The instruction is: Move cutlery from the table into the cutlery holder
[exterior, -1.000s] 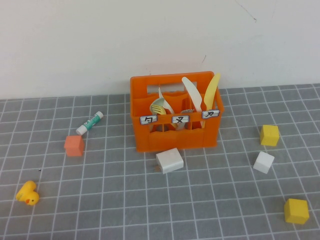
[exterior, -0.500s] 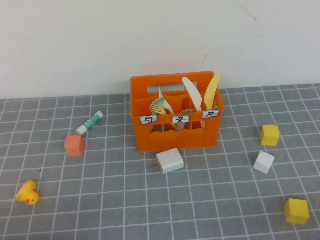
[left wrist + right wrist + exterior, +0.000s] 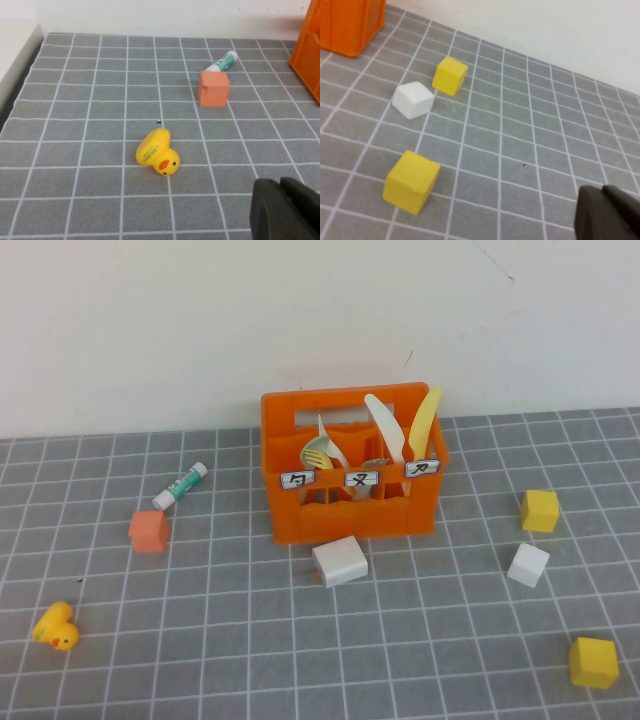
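Worktop [image 3: 420,640]: we are seeing no cutlery lying loose.
Crate [image 3: 350,510]: holding spoon [image 3: 316,452] and fork [image 3: 330,445].
Left tool [image 3: 287,210], right tool [image 3: 610,215]: parked low; both fully shut.
Risk: reaching again, nudging crate.

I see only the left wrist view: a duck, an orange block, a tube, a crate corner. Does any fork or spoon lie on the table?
Observer: No. The fork and the spoon stand inside the crate.
Operator: What else is inside?
Observer: A white knife and a yellow knife, at its right end.
Operator: Where is the right gripper?
Observer: The right gripper is over the table's right side, near two yellow blocks and a white block. The left gripper hangs near your duck.
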Action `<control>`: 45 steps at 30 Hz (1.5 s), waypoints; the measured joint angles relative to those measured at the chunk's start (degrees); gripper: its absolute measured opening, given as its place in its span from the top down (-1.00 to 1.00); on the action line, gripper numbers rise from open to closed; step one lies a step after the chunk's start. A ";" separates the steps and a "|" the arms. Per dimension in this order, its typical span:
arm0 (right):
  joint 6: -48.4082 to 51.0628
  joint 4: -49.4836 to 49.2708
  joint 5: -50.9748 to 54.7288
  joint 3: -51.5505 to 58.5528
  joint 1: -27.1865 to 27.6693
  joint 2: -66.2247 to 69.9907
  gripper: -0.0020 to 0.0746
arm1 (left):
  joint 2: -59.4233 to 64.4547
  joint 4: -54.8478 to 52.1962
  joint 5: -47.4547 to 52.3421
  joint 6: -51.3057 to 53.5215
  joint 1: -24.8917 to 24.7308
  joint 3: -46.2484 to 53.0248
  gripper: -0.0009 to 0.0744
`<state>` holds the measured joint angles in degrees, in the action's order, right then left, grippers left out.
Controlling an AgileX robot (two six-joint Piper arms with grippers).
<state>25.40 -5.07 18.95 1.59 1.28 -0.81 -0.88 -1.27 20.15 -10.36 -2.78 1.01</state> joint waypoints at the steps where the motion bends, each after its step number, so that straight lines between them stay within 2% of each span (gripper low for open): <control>1: -0.94 0.00 0.00 0.00 0.00 0.00 0.95 | 0.00 0.00 0.00 0.00 0.00 0.00 0.98; 13: -19.90 8.55 -0.03 0.00 0.00 0.00 0.95 | 0.00 0.00 0.00 0.00 0.00 0.00 0.98; 45: -20.94 9.90 0.56 -0.10 0.00 0.00 0.95 | 0.00 0.00 0.00 0.61 0.00 0.00 0.98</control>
<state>4.47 4.83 19.52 1.49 1.28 -0.81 -0.88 -1.27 20.15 -9.75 -2.78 1.01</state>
